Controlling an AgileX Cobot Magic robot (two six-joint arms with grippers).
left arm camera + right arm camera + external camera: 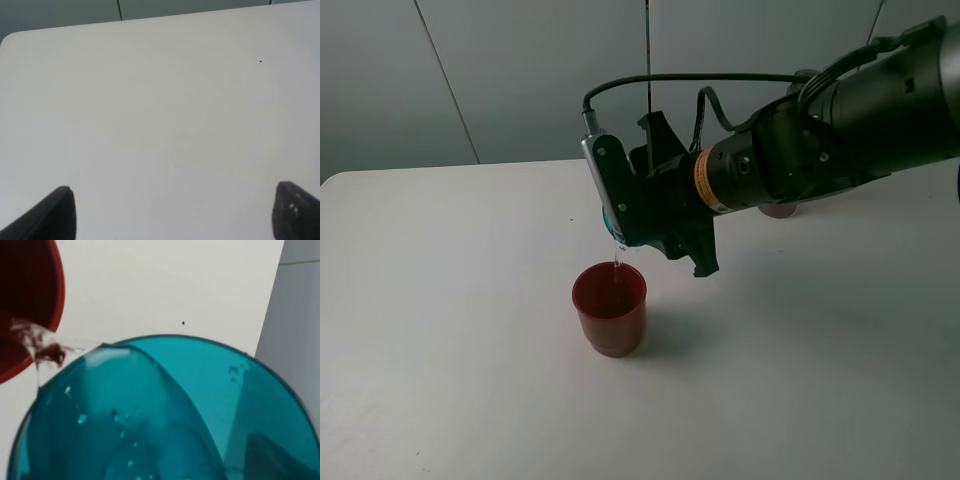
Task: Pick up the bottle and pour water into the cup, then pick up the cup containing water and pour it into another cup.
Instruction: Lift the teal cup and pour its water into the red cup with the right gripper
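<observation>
Teal and tipped hard over, the cup (611, 224) sits clamped in my right tool (632, 212) at the centre of the high view, its rim just above the red cup (609, 308). A thin stream of water (617, 265) runs from that rim into the red cup, which stands upright on the white tabletop (440, 330), lower centre of the frame. My left tool (172, 212) is spread wide, its fingers (55, 212) at the bottom corners of its own view, only bare tabletop between them.
</observation>
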